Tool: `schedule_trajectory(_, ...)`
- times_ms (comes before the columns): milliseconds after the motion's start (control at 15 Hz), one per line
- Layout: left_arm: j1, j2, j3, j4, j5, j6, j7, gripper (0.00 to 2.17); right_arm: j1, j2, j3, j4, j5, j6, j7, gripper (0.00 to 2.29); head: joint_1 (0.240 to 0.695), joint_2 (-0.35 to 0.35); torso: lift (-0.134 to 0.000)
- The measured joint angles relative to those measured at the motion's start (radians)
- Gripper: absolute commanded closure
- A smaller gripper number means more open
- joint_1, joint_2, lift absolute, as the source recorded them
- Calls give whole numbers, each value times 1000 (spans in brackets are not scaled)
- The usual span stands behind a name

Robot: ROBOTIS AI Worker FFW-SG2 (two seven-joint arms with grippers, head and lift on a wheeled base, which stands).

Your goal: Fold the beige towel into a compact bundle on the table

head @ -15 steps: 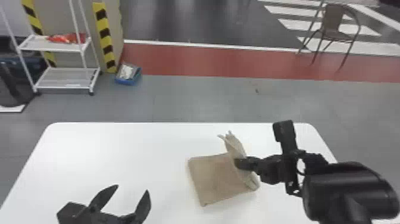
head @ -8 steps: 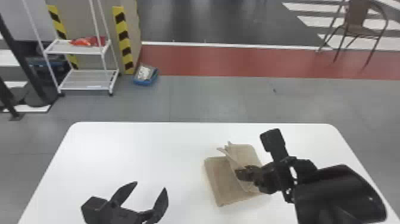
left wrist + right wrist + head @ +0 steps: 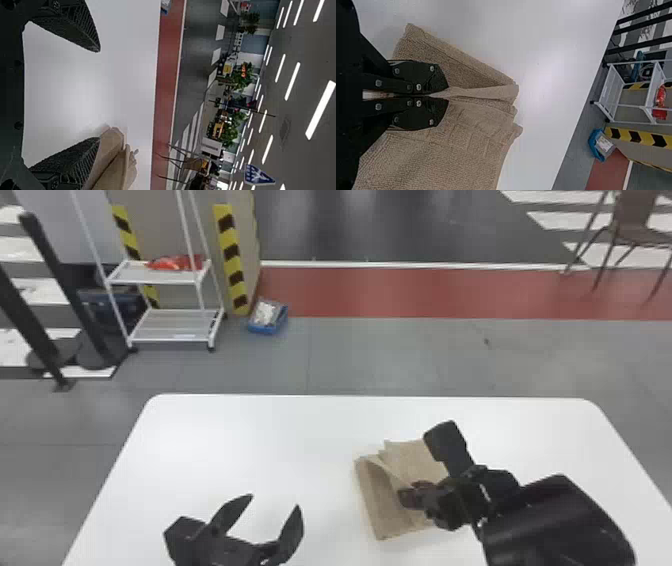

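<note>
1. Your left pincer (image 3: 274,501) is spread wide over the near left part of the white bench (image 3: 240,445), to the left of the beige towel (image 3: 376,495).
2. Your right pincer (image 3: 409,498) comes in from the right and is pinching a fold of the beige towel between its fingers.
3. The beige towel lies on the bench, just right of the middle, partly folded. You see its pinched fold run as a narrow ridge from the fingertips to the uneven, layered edge.

This is a streetlike indoor hall: crosswalk stripes (image 3: 560,221) lie at one o'clock, hazard tape (image 3: 231,260) at eleven, strip lights (image 3: 293,81) overhead.
</note>
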Motion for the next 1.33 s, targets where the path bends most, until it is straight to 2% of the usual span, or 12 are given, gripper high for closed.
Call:
schedule_trajectory(133, 0, 0, 0, 1, 0, 0, 0, 87, 0, 1, 17, 17, 5, -19, -3, 228, 695, 13, 0)
schedule_trajectory(200, 0, 0, 0, 3, 0, 0, 0, 87, 0, 2, 21, 24, 5, -27, -2, 120, 695, 16, 0)
schedule_trajectory(600, -7, 0, 2, 12, 0, 0, 0, 87, 33, 0, -14, -2, -13, -113, 48, 107, 695, 27, 0)
schedule_trajectory(867, -12, -1, 2, 18, 0, 0, 0, 87, 66, 1, -59, -59, -88, -147, 96, 124, 695, 37, 0)
schedule_trajectory(1000, -13, -1, 4, 18, 0, -1, 0, 87, 85, 0, -77, -97, -102, -134, 126, 235, 695, 38, 0)
schedule_trajectory(1067, -13, 0, 4, 18, 0, -1, 0, 87, 97, -1, -89, -116, -102, -122, 154, 400, 695, 37, 0)
schedule_trajectory(1133, -14, 0, 5, 18, 0, 0, -1, 87, 110, -4, -105, -133, -101, -112, 198, 694, 695, 36, 0)
schedule_trajectory(1267, -14, 0, 6, 18, 0, 0, -2, 87, 142, -13, -142, -165, -96, -108, 283, 1588, 695, 26, 0)
schedule_trajectory(1333, -15, 0, 6, 18, 0, 0, -4, 87, 160, -20, -162, -183, -91, -111, 300, 1720, 695, 18, 0)
